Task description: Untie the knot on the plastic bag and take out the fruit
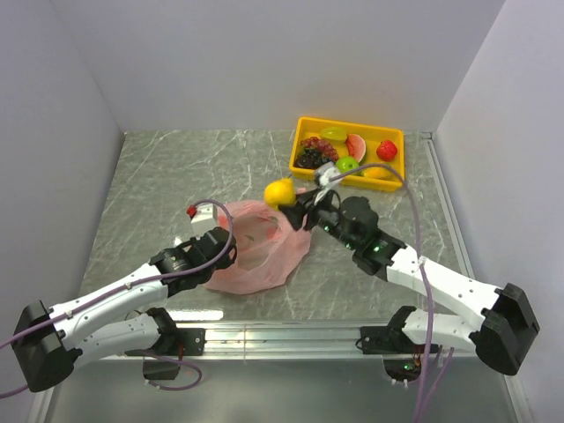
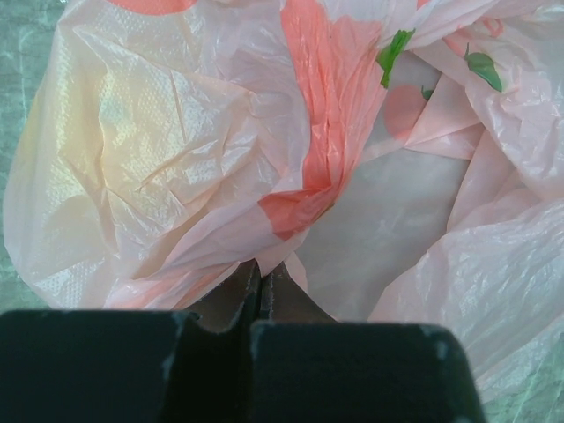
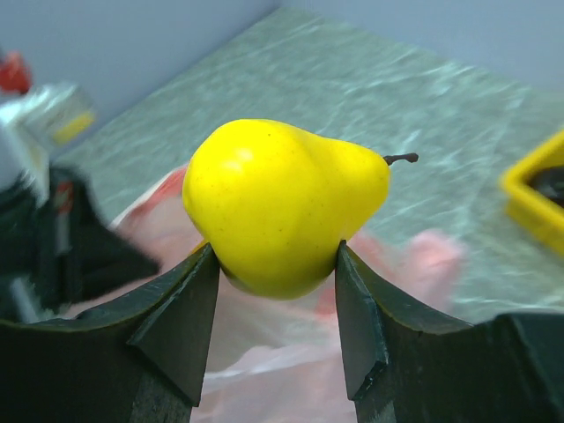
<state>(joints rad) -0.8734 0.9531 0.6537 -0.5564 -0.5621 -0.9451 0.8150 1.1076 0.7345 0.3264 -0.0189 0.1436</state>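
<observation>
The right tool is gripping a yellow pear above the pink plastic bag, while the left tool, closed tight, is pinching its edge, likely steadying it on the desk.
</observation>
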